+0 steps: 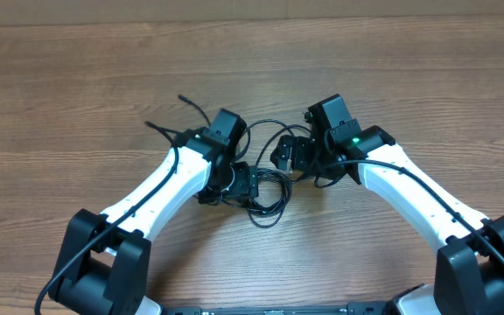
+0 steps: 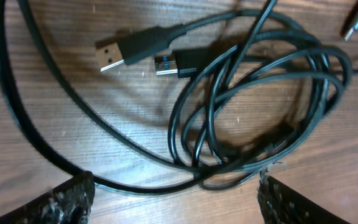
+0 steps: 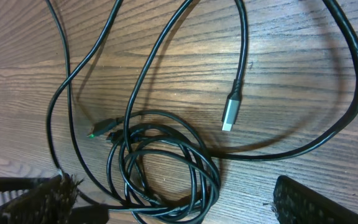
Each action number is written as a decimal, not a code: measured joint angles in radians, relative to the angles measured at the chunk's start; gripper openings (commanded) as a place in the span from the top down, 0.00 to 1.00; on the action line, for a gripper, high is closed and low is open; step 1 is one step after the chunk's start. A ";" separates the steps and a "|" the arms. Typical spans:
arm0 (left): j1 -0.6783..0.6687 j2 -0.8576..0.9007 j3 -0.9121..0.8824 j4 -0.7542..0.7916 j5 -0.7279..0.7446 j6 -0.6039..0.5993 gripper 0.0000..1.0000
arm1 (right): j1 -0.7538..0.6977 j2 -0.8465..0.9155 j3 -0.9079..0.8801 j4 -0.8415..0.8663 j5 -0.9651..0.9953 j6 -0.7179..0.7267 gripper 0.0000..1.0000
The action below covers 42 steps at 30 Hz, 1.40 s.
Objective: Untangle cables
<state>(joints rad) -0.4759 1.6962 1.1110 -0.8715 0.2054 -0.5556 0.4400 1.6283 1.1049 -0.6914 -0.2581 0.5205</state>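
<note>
Thin black cables lie bunched on the wooden table between my two arms. In the left wrist view a coiled bundle lies ahead of my fingers, with two USB plugs beside it. My left gripper is open, and one strand crosses just in front of its fingertips. In the right wrist view a tangled coil reaches down between my wide-open right gripper, and a silver plug lies further out. In the overhead view the left gripper and right gripper hang over the tangle.
Loose cable ends stretch away past the left wrist toward the far side. A long loop curves round to the right in the right wrist view. The wooden table extends on all sides.
</note>
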 measured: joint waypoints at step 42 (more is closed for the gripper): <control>-0.009 0.000 -0.113 0.240 -0.024 -0.081 0.48 | 0.000 0.000 0.000 0.000 0.000 0.000 0.00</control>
<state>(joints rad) -0.4847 1.6966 0.9981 -0.6315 0.1818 -0.6369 0.4397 1.6283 1.1049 -0.6918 -0.2581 0.5205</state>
